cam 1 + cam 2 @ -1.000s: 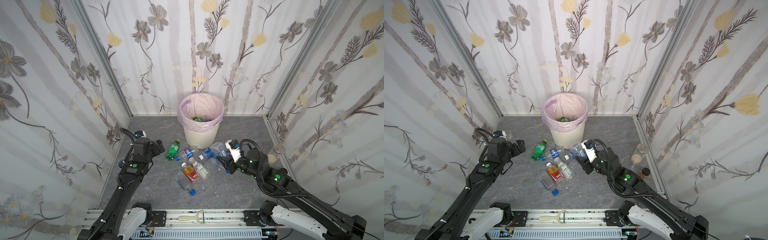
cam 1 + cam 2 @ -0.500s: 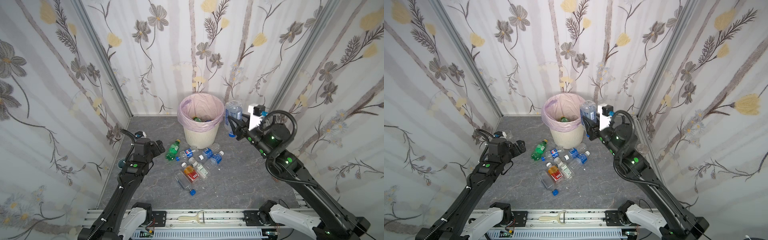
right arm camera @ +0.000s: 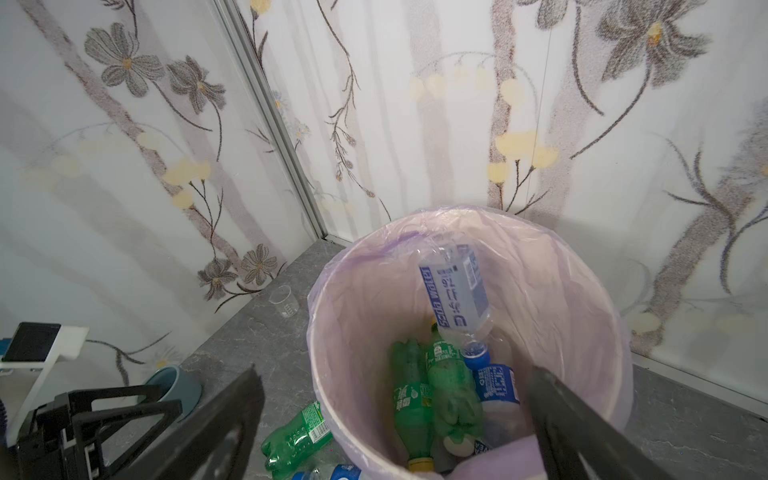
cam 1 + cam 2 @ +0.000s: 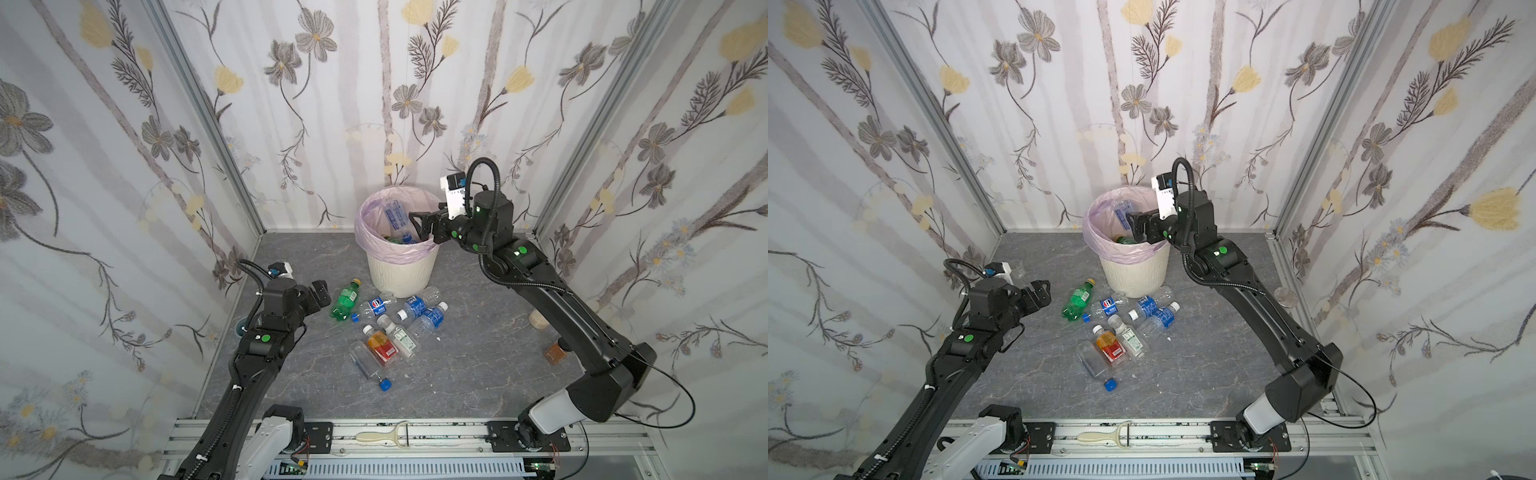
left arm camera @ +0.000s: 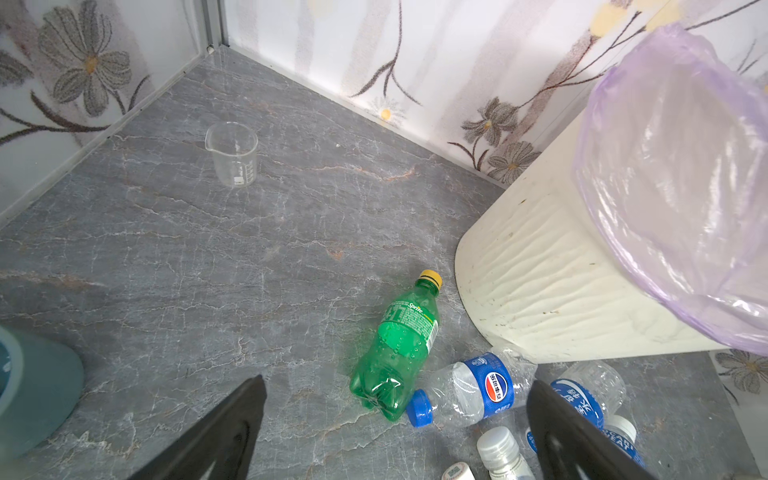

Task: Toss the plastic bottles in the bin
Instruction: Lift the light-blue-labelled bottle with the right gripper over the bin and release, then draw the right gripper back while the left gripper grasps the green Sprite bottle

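We've got several bottles down in the bin [image 3: 582,266] already, green ones and blue-labelled ones, with a clear soda-water bottle [image 3: 455,291] tipped cap-down inside it. About seven remain on the floor just in front of the bin, among them the green bottle [image 5: 399,345] and the orange-red one [image 4: 382,347]. Our right gripper [image 4: 419,224] hangs over the bin's rim, jaws spread wide, holding nothing. Our left gripper [image 4: 320,293] sits beside the green bottle, wide apart, empty.

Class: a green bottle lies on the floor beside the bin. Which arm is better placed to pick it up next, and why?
Probably the left. The left gripper hangs open beside the green bottle, which lies just ahead of its fingers. The right gripper is open over the bin.
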Action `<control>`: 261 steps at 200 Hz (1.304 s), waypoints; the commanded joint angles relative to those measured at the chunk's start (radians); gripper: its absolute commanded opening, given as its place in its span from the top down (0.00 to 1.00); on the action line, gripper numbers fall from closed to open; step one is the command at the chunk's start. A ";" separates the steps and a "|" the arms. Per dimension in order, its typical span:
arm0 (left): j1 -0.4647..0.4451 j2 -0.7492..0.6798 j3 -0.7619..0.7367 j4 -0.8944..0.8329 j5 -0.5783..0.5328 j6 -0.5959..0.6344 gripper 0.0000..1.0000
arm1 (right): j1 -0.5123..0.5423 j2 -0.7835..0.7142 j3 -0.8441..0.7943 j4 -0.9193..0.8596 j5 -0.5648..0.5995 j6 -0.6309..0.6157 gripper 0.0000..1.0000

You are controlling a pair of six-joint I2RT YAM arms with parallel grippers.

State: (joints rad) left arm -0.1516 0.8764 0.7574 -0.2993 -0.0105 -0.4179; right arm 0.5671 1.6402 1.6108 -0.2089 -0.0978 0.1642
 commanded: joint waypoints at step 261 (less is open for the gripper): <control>-0.169 0.773 0.245 0.037 -0.061 0.067 0.02 | -0.043 -0.852 -0.969 0.201 0.167 0.032 0.00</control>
State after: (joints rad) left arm -0.3183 1.6108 0.9867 -0.2855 -0.0463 -0.3328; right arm 0.5259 0.7925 0.6495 -0.0380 0.0528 0.1818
